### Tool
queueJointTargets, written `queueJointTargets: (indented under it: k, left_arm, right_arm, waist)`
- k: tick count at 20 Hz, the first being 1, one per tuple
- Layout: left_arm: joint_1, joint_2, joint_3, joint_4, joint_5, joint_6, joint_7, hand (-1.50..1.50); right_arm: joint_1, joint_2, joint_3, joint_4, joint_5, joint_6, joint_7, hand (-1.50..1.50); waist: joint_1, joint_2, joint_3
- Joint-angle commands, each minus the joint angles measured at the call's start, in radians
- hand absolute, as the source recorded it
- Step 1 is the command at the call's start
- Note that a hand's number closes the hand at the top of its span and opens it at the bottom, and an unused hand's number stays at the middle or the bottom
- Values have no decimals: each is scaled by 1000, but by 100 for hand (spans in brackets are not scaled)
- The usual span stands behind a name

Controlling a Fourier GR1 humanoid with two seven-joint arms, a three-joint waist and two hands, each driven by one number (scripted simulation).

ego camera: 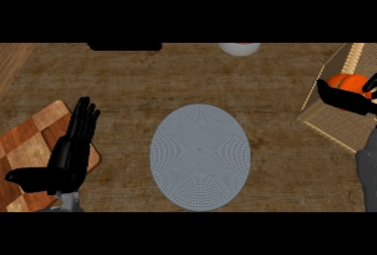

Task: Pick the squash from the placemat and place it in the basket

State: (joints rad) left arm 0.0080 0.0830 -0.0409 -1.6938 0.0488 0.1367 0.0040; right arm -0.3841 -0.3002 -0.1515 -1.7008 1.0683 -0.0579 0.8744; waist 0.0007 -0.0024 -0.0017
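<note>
Now the orange squash (346, 81) is off the placemat (199, 157) and sits at the view's right edge, over the woven basket (335, 122); whether it touches the basket cannot be told. The right hand (342, 101) has its thumb and fingers curled round the squash, partly hiding it. The grey oval placemat lies bare in the middle of the counter. The left hand (74, 144) rests at the lower left, fingers straight and close together, over a checkered board (26, 144). A white dish (239, 48) shows at the far edge.
</note>
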Motion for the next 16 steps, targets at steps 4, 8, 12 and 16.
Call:
queueJointTargets:
  k: [4,8,12,16]
  left_arm:
    - [-35,-30,-18,41,-53,32,-13,0]
    - [18,-8,11,-4,4,-19,-9,0]
    - [-14,23,33,-22,-4,-26,29,0]
    - [-9,-9,21,22,-11,-13,-5,0]
  right_arm:
    - [5,-82,-84,114,-64,33,-96,150]
    - [71,-64,-92,194,-66,-57,-182,150]
    - [79,-61,-128,226,-116,-96,-233,150]
    - [68,-88,-159,332,-131,-127,-287,150]
  waist:
    - [0,3,2]
    - [3,3,2]
    - [2,2,2]
    - [5,5,2]
